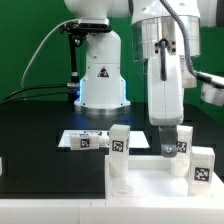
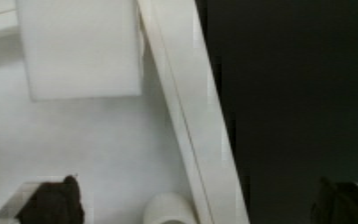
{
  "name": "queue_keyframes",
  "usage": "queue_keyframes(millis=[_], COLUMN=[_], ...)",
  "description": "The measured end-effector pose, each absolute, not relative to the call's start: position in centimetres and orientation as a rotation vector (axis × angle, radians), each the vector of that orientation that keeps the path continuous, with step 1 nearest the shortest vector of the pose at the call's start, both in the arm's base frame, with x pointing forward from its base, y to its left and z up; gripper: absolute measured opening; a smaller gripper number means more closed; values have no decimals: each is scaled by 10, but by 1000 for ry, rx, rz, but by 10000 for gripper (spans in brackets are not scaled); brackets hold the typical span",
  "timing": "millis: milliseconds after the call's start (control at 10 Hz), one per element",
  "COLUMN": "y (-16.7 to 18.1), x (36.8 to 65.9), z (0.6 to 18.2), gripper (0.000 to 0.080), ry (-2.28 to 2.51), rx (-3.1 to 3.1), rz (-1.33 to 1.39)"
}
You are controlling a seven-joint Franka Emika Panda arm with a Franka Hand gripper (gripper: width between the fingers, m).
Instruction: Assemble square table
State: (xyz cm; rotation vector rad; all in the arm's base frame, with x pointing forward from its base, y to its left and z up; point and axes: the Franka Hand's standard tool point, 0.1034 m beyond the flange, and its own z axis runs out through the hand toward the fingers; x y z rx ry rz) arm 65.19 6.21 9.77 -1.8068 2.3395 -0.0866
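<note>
The fingers (image 1: 168, 148) come straight down over a white leg (image 1: 171, 147) standing on the square table top (image 1: 150, 186). They stand apart and do not clamp it. In the wrist view, two dark fingertips (image 2: 51, 200) sit far apart, a rounded white part low between them. Two more tagged legs stand on the top at the left (image 1: 118, 171) and front right. The top lies at the black bench's (image 1: 35, 125) front edge. The marker board (image 1: 85, 139) lies behind it; its tags are unreadable.
</note>
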Motion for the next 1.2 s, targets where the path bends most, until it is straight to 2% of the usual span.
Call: queue_keyframes(millis=[600,900,1200], y=[60,19,11], x=[652,644,644], z=[98,126,126], gripper=[649,649,649], ry=[2319,2108,1889], rx=[-1834,-2015,-2237], rz=[-92,-139,-179])
